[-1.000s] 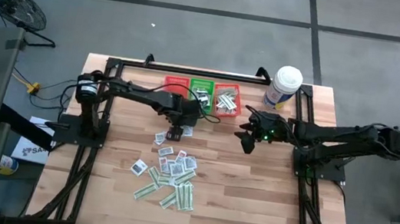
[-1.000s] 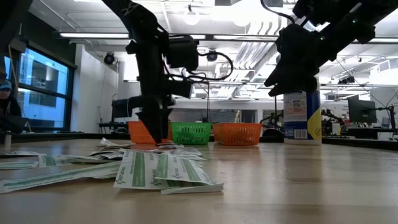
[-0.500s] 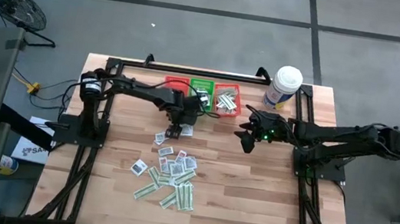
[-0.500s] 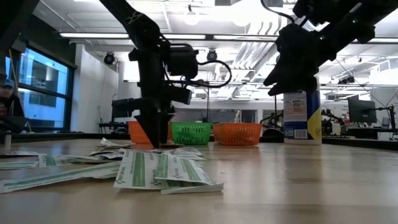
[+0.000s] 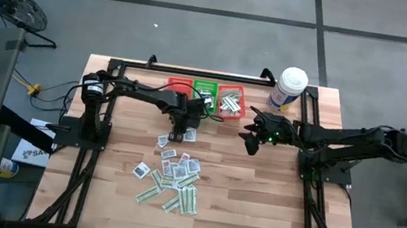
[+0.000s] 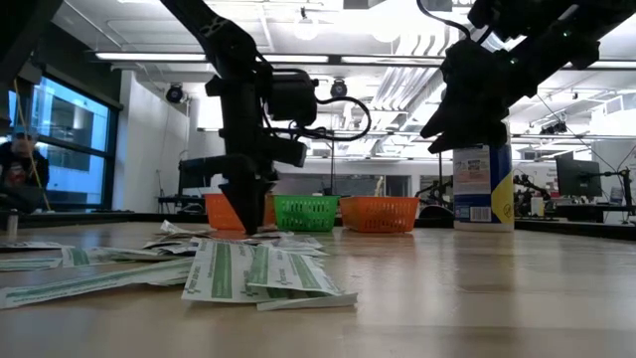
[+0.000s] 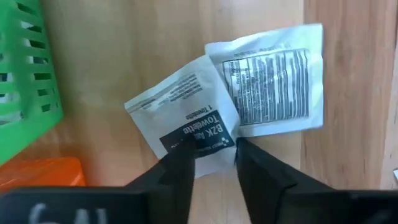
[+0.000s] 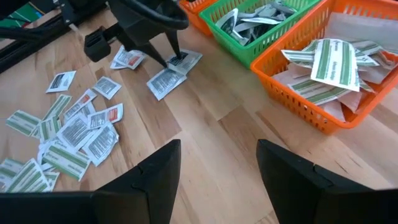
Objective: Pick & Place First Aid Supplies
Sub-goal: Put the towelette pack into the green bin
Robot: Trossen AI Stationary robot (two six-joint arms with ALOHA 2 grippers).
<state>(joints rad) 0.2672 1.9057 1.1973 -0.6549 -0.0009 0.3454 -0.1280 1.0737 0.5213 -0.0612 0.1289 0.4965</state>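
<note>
The first aid supplies lie scattered over the table's middle (image 5: 175,177) as small white packets and green-and-white strips. Farther back, in front of the baskets, two white printed packets lie flat and overlap. One is a towelette packet (image 7: 186,112), the other a packet (image 7: 273,81) with a printed panel. My left gripper (image 5: 178,136) points down with its tips closed in on the towelette packet. My right gripper (image 5: 249,145) hangs open above the table to the right of the baskets, holding nothing. My left gripper has the towelette packet's dark-printed corner (image 7: 208,140) between its two fingertips. It comes from above, pointing nearly straight down. The packet lies flat on the table, and its far corner overlaps the neighbouring packet.
Three mesh baskets stand in a row at the far edge: red (image 5: 179,86), green (image 5: 205,92) with packets in it, and orange-red (image 5: 231,102) holding green-and-white strips. A white tub (image 5: 289,88) with a blue label stands at the far right. Bare wood lies on the table's right half.
My left gripper has sunk slightly onto the packets in front of the baskets, and its fingertips have closed in around the towelette packet's corner. The packet stays flat on the table.
</note>
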